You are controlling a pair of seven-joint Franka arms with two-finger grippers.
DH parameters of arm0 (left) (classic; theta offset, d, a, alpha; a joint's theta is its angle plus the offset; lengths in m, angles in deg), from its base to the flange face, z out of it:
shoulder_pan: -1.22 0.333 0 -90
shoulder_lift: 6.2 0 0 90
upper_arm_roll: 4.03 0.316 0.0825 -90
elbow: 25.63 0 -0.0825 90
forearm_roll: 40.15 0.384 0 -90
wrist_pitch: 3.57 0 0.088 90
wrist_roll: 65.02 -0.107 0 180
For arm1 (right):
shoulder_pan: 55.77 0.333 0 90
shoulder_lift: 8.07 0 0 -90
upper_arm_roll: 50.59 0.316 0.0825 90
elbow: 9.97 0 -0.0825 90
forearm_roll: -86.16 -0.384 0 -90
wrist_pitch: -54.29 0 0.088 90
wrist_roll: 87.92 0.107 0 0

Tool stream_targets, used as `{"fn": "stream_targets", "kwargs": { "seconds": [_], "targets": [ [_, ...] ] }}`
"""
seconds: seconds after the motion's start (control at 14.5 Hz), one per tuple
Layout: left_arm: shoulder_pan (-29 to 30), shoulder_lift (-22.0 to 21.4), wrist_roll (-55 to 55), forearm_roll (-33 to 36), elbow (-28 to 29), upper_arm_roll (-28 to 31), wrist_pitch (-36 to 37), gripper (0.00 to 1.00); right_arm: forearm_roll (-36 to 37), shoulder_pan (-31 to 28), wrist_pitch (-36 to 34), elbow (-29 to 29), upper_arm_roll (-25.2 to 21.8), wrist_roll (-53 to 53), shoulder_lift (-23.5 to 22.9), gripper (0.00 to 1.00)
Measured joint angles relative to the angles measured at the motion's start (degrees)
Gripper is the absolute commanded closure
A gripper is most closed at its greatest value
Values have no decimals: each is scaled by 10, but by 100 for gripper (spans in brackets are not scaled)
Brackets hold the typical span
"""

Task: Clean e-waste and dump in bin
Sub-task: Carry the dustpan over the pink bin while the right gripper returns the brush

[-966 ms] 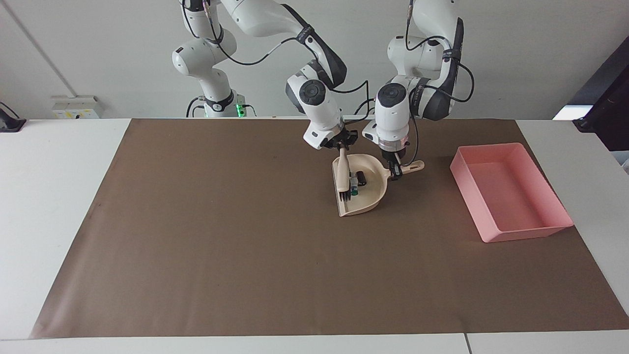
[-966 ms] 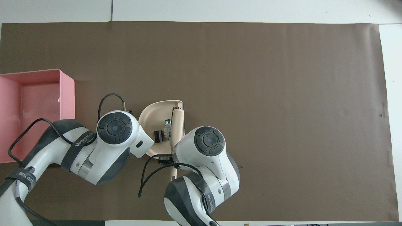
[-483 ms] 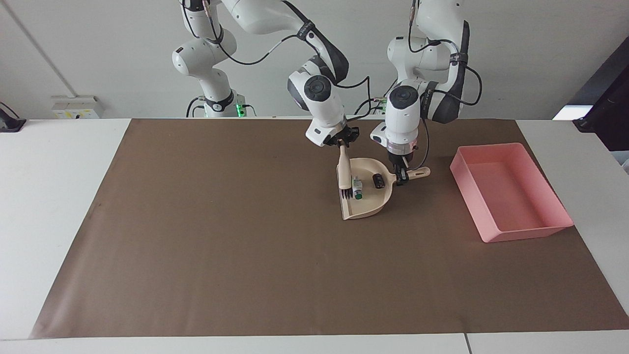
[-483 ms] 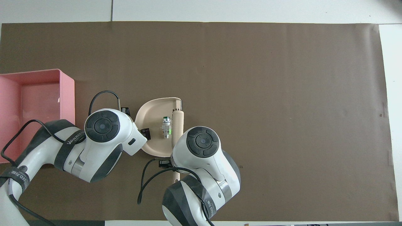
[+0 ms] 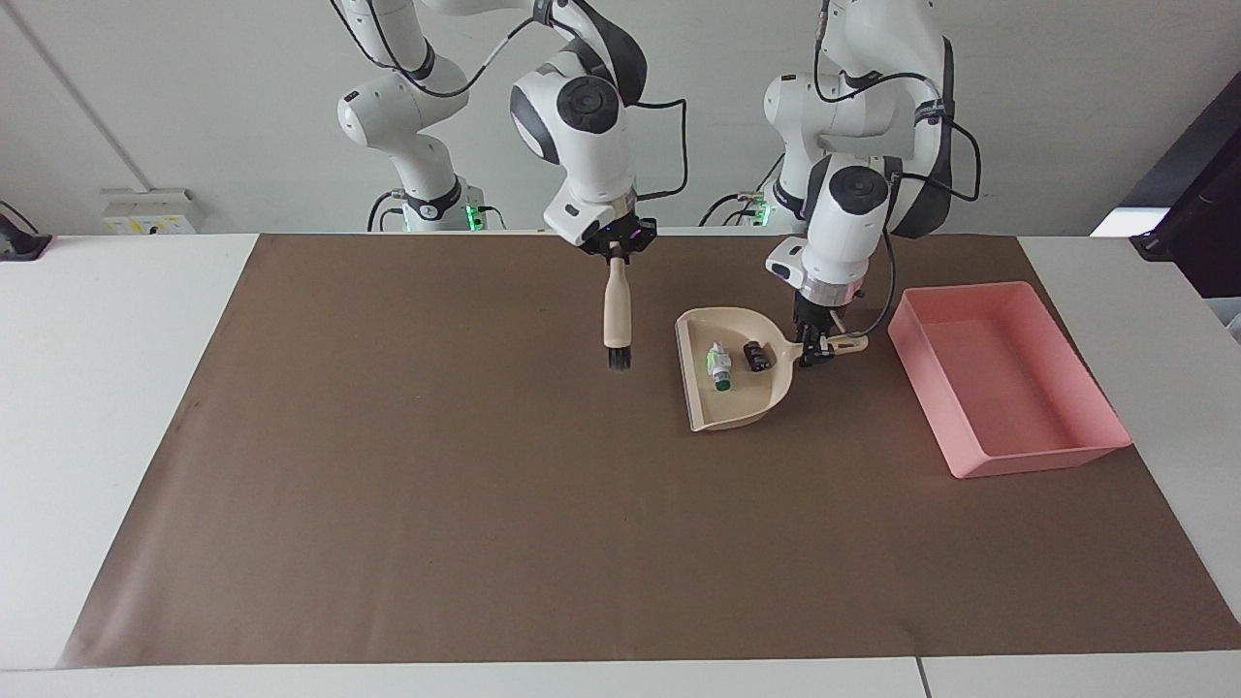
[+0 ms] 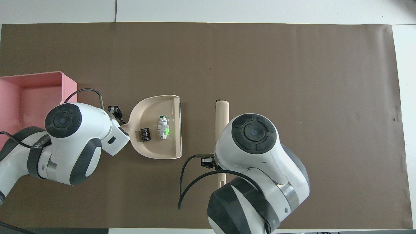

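Note:
The e-waste lies in a beige dustpan (image 5: 739,405): a white piece with a green end (image 5: 718,367) and a small black block (image 5: 754,356). My left gripper (image 5: 812,351) is shut on the dustpan's handle (image 5: 847,344) and holds the pan level, low over the mat, beside the pink bin (image 5: 1037,458). My right gripper (image 5: 617,258) is shut on the handle of a beige brush (image 5: 616,310), which hangs bristles down over the mat, apart from the pan. In the overhead view the dustpan (image 6: 162,105), white piece (image 6: 162,127), black block (image 6: 145,134), brush (image 6: 222,113), bin (image 6: 70,94) and left gripper (image 6: 115,112) show; the right gripper is partly hidden under its wrist.
A brown mat (image 5: 436,504) covers most of the white table (image 5: 107,388). The bin stands at the left arm's end of the mat and has nothing in it. Black equipment (image 5: 1197,223) stands off the table at that end.
The right gripper lifted the brush out of the dustpan and away toward the right arm's end. The left gripper carried the dustpan with the e-waste toward the bin.

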Motion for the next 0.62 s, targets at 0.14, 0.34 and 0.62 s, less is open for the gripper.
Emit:
{"fn": "stream_targets", "kwargs": {
  "seconds": [0.14,0.34,0.62],
  "targets": [
    [38,-17,-53,-33,-13,3,22,100,19,-54,-27,-3,-1,-38,12,100],
    [103,-29,-110,-52,-47,6,64,100,41,-154,-45,-8,-3,-135,13,100],
    [200,-24,-201,-55,-99,10,98,100,107,-280,-88,-19,-5,-286,13,100]
  ]
}}
